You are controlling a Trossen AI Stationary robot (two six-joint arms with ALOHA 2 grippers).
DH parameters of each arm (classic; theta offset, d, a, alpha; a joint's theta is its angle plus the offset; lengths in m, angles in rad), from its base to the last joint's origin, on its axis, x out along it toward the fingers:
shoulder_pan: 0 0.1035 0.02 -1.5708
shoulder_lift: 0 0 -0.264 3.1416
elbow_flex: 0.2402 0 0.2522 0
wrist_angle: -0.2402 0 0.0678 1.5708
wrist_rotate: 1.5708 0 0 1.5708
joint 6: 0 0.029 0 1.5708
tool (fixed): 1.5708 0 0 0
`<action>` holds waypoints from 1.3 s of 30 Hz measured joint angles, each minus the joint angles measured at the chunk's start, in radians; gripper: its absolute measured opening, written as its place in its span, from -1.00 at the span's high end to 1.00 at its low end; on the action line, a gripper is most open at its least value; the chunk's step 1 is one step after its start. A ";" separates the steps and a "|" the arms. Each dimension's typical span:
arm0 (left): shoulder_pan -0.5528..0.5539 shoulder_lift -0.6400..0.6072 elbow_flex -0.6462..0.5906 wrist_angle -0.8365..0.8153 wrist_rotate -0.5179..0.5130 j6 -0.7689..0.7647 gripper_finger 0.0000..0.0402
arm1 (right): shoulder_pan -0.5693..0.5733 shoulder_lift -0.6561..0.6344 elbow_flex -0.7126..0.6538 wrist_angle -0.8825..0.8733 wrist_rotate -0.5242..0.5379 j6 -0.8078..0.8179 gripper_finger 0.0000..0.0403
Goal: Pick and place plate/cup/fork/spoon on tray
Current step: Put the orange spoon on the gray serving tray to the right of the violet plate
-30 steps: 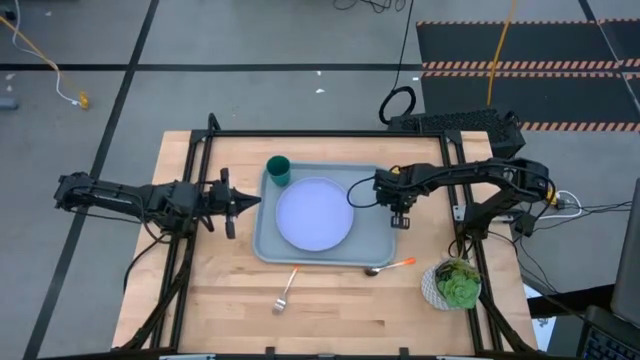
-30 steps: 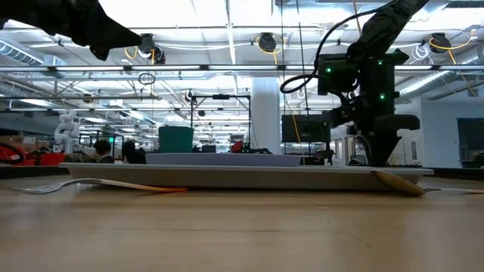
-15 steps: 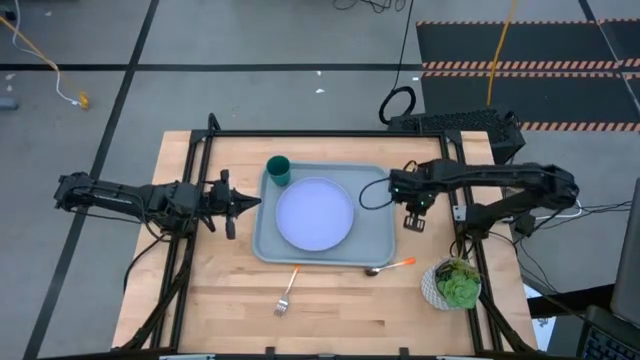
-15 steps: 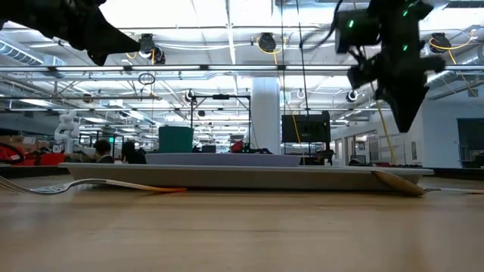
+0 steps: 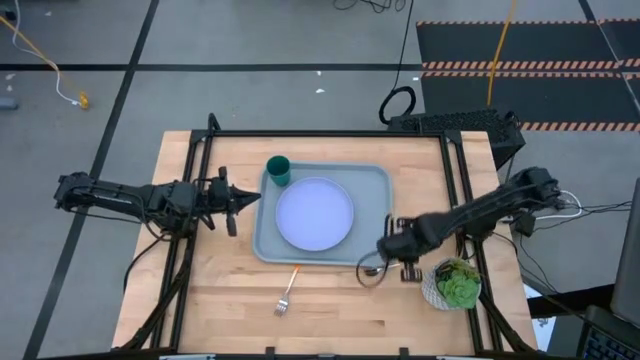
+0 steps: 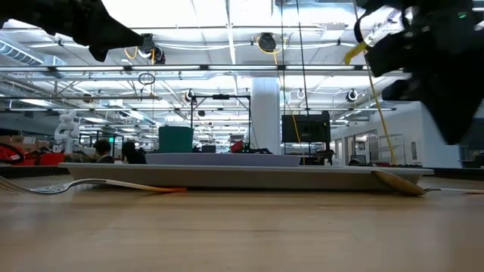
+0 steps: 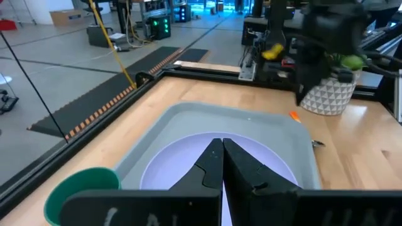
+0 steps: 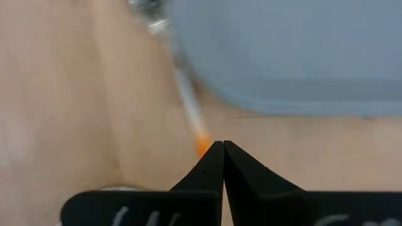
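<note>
A wooden surface [image 5: 330,310] seen from above, with a grey-blue tray [image 5: 377,215] at the centre of the frame. The lavender-blue plate [image 5: 314,213] lies on the tray, and the dark green cup [image 5: 278,171] stands in the tray's upper-left corner. Two utensils are not yet on it. The fork [image 5: 287,290] lies on the wood just below the tray's lower edge, handle toward the tray. The spoon [image 8: 182,78] lies at the tray's lower-right corner, largely hidden under the right arm in the overhead frame; the right wrist view shows its bowl and orange handle running beside the tray rim.

The right end effector [image 5: 384,252] hovers over the spoon at lower right of centre, its fingers pressed together. The left end effector [image 5: 243,200] waits at the tray's left edge, fingers also pressed together, pointing at the plate.

Risks, as a judgement — pressed-together fingers cannot take the handle, so a descent without spreading would likely push the spoon across the wood or wedge it against the tray rim. The handle is thin and lies flat, so a grip could slip off it. A white bowl of greens [image 5: 455,283] sits just right of the arm — a wide swing could knock it.
</note>
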 joint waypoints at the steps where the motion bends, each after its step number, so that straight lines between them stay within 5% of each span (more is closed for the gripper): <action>1: 0.000 0.000 0.000 0.001 0.000 0.000 1.00 | 0.020 0.023 0.019 -0.013 -0.004 0.006 1.00; 7: 0.001 0.000 0.000 0.003 -0.002 -0.015 1.00 | 0.094 0.111 0.111 -0.007 0.032 0.046 1.00; 14: -0.004 0.000 0.000 -0.004 -0.001 -0.020 1.00 | 0.104 0.114 0.063 0.072 0.008 0.127 0.95; 28: -0.021 0.000 0.000 -0.034 0.008 -0.005 0.97 | 0.105 0.112 0.059 0.130 -0.001 0.175 0.31; 39: -0.021 0.000 0.000 -0.035 0.008 -0.027 0.97 | 0.121 0.112 -0.041 0.186 -0.002 0.178 0.37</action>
